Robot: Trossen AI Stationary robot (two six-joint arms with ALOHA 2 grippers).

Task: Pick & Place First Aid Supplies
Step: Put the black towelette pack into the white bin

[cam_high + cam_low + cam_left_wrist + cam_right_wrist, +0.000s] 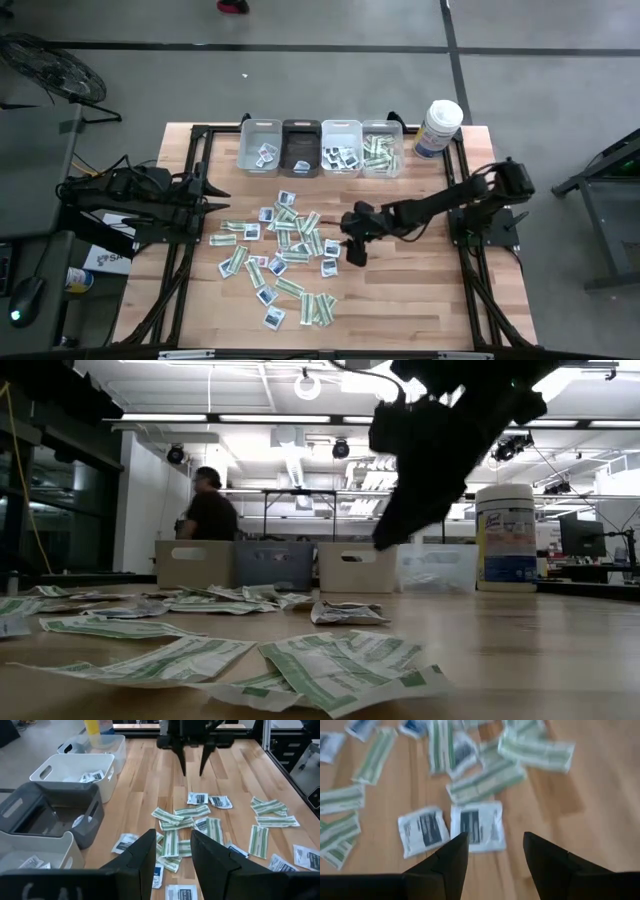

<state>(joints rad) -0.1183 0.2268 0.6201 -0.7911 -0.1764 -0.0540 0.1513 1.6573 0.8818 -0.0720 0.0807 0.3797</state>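
Note:
The first aid supplies (285, 245) lie flat and scattered over the middle of the wooden table: narrow green-and-white strips (172, 817) and squarish white packets with dark-blue marks (477, 826). My right gripper (355, 250) hangs open just above the pile's right edge, slanting down, with nothing between its fingers (451, 857). In the low view the right gripper (395, 530) is clear of the tabletop. A white packet lies just beyond its fingertips. My left gripper (175, 852) waits open at the table's left side (217, 205), pointing across at the pile.
Four small bins stand in a row at the far edge (260, 130), holding some packets; the rightmost clear bin (383, 128) holds green strips. A tall white canister (438, 128) stands right of them. A person (210, 510) stands in the room behind. Bare wood lies right of the pile.

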